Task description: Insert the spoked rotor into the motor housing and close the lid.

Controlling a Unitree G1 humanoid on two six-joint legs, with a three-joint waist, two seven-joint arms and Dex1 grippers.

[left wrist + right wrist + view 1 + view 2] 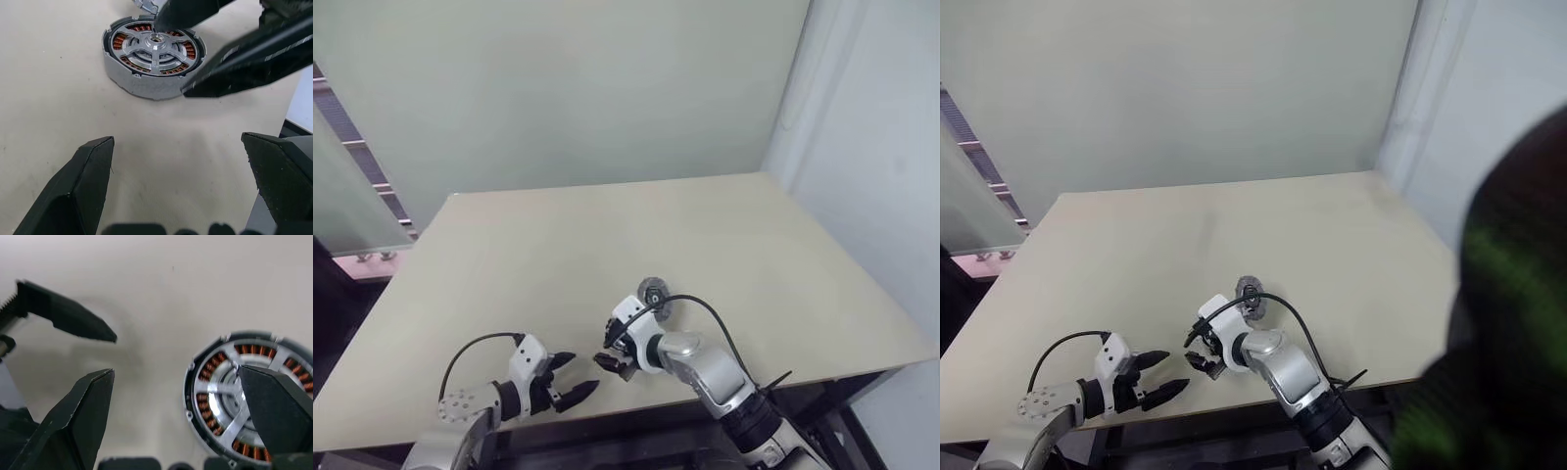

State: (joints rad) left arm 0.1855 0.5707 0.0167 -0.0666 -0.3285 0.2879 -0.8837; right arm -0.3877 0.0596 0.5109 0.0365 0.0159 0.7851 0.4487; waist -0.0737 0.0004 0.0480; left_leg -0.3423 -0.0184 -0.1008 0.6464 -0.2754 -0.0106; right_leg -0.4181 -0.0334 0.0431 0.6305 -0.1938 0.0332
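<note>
The shiny silver spoked rotor (154,47) sat inside the copper-wound round motor housing (146,83); both tools, left tool (576,378) and right tool (613,353), gaped empty. Judged next: fetching the lid.

Beige table (607,235); pale green wall (558,88) behind

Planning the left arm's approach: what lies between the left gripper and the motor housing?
Bare tabletop. In the left wrist view, only table surface separates the left gripper from the motor housing.
</note>
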